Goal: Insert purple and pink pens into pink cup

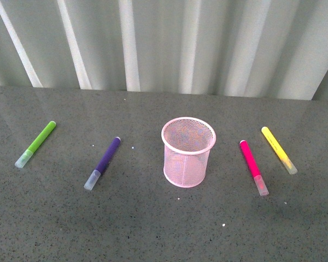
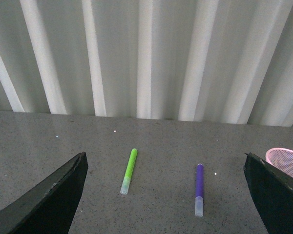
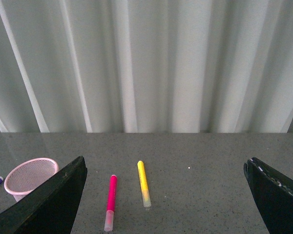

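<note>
So the pink cup (image 1: 186,169) is seen upright on the counter (image 1: 153,229). The purple pen (image 1: 103,162) is laid flat to the cup's left, the pink pen (image 1: 253,167) to its right, neither touching it. The left hand (image 2: 164,154) and right hand (image 3: 166,159) are both held with fingers spread wide.

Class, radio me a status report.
Left tool, right tool open, empty. Slim purple pen, slim pink pen lying flat outside upright pink wire-mesh cup. Nothing blocks cup.

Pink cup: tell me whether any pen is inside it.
No, the pink cup is empty; the purple pen and pink pen lie flat beside it.
</note>
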Robot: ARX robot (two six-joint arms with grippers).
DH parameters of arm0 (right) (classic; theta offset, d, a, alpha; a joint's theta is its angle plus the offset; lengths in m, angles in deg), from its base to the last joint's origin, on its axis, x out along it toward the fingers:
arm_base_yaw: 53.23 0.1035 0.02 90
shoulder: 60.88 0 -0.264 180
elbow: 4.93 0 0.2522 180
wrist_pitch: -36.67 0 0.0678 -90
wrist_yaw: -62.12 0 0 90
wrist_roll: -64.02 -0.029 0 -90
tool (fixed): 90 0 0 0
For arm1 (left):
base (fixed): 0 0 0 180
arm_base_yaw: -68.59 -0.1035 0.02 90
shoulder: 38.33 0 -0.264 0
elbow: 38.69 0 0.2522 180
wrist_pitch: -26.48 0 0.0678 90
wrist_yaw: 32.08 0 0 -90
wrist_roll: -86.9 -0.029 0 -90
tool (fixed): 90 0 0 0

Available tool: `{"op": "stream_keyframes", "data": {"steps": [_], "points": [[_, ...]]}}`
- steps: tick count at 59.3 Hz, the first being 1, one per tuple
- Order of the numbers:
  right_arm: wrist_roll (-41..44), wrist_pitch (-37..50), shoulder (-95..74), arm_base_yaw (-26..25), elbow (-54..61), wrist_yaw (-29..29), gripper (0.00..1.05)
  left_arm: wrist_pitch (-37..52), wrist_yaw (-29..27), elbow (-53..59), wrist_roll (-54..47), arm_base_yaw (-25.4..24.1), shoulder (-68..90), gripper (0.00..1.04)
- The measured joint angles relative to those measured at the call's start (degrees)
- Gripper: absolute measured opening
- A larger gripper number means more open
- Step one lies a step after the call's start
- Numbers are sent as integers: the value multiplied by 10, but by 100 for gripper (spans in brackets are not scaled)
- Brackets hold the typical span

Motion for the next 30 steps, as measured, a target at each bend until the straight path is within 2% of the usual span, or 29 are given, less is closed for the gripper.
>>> {"op": "stream_keyframes", "data": {"steps": [24, 25, 28, 30], "points": [[0, 0, 0, 0, 0, 0, 98, -4, 3, -2, 5, -1, 3, 98], [0, 0, 0, 0, 0, 0, 98, -14, 7, -4, 8, -3, 9, 98], [0, 0, 0, 0, 0, 0, 98, -129, 38, -52, 54, -22, 77, 98], [0, 0, 0, 0, 0, 1, 98, -169, 49, -76, 80, -34, 129, 98]]}}
